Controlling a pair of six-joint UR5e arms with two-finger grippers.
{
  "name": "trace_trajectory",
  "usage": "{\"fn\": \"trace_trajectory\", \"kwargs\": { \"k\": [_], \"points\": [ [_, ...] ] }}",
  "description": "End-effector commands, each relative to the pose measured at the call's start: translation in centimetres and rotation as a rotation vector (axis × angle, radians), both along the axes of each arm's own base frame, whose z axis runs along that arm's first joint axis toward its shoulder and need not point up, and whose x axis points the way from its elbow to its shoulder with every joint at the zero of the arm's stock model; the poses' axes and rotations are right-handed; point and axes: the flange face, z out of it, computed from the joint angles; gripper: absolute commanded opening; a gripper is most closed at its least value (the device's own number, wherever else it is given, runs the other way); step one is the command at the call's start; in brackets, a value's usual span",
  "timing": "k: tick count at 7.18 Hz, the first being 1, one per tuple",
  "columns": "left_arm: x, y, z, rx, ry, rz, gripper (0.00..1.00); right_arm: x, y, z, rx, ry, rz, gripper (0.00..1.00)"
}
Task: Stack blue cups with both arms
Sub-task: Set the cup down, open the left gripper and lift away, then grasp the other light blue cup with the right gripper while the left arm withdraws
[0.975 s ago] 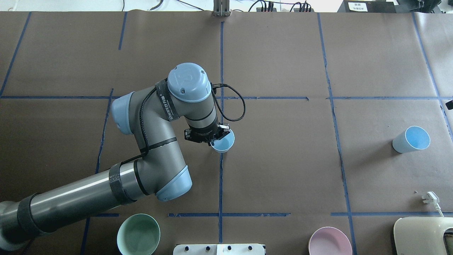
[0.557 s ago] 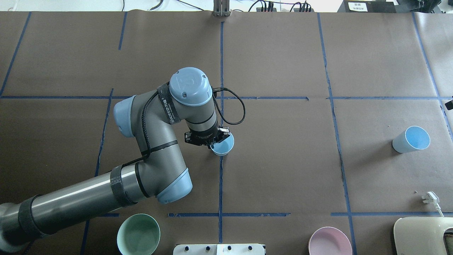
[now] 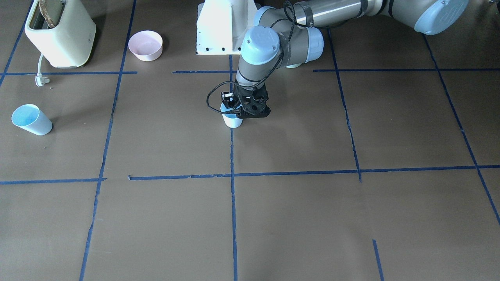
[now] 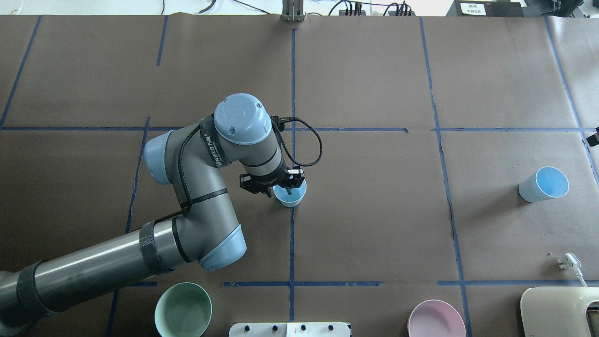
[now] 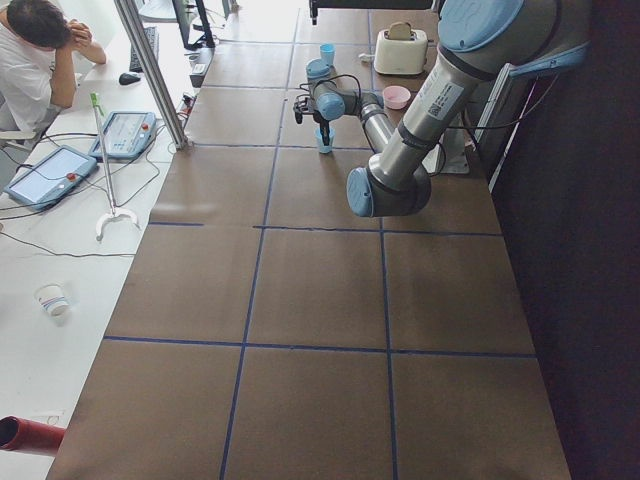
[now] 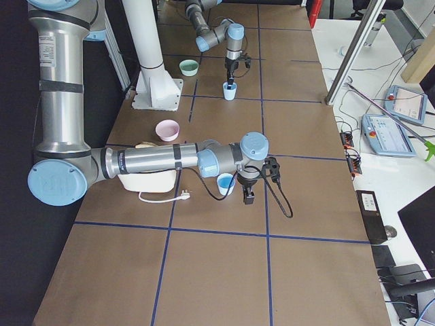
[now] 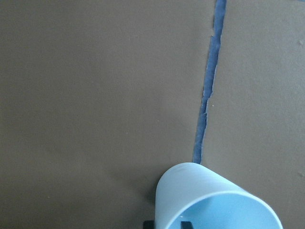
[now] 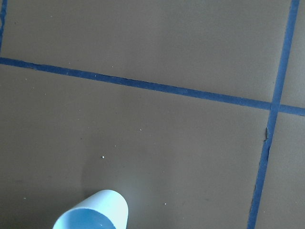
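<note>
Two cups matter here: the centre cup (image 4: 291, 199), which I am letting go of, and the second cup (image 4: 543, 185), which stands alone far out to the right on the desk (image 4: 374, 224). My left tool (image 4: 281, 189) comes down from above and is opening at the centre cup's rim, with one finger inside the mouth and the other outside the wall on the cup's left. That cup is upright with its mouth up, right at the blue tape line (image 4: 291, 243) that runs near to far down the middle of the desk. Its base is on the surface or only just above it, and I cannot tell which. The second cup also looks upright, mouth up, well apart from the first. My right tool (image 6: 247, 197) shows best in the side view from the right, where it hangs just beside the second cup. I cannot tell whether it is open or closed. The right arm is plainly the nearer one to that cup. I judge that the stack depends on carrying the second cup leftward until its upright axis lines up over the centre cup's open mouth. My left tool must finish letting go and clear the rim first.
</note>
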Motion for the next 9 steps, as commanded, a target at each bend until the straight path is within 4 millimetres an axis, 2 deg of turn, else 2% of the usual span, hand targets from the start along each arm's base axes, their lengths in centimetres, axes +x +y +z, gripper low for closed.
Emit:
{"fn": "trace_trajectory", "kwargs": {
  "k": [1, 2, 3, 4, 5, 6, 7, 9],
  "points": [
    [-6.1, -2.6, -1.2, 0.042, 0.071, -0.080, 1.00, -0.9, 0.2, -0.3, 0.005, -0.005, -0.018, 1.00],
    [-11.0, -3.0, -0.4, 0.056, 0.091, -0.124, 1.00, -1.2, 0.7, -0.7, 0.006, -0.010, -0.024, 1.00],
    [-14.7, -3.1, -1.0, 0.052, 0.090, -0.155, 1.00, -2.7, 1.0, -0.9, -0.009, -0.011, -0.039, 1.00],
    [-17.1, -3.1, -1.8, 0.036, 0.054, -0.173, 1.00, -4.0, 1.2, -0.8, -0.023, -0.003, -0.050, 1.00],
    [-18.6, -4.4, -1.8, 0.035, 0.053, -0.200, 1.00, -5.2, 1.5, -0.7, -0.027, 0.001, -0.076, 1.00],
    [-19.4, -5.0, -1.7, 0.051, 0.045, -0.203, 1.00, -5.5, 1.6, 0.2, -0.041, 0.013, -0.082, 1.00],
    [-19.5, -4.9, -1.8, 0.049, 0.049, -0.194, 1.00, -5.7, 1.6, 1.0, -0.059, 0.019, -0.081, 1.00],
    [-19.6, -4.9, -1.9, 0.045, 0.056, -0.187, 1.00, -7.5, 2.0, 2.2, -0.084, 0.027, -0.118, 1.00]
  ]
}}
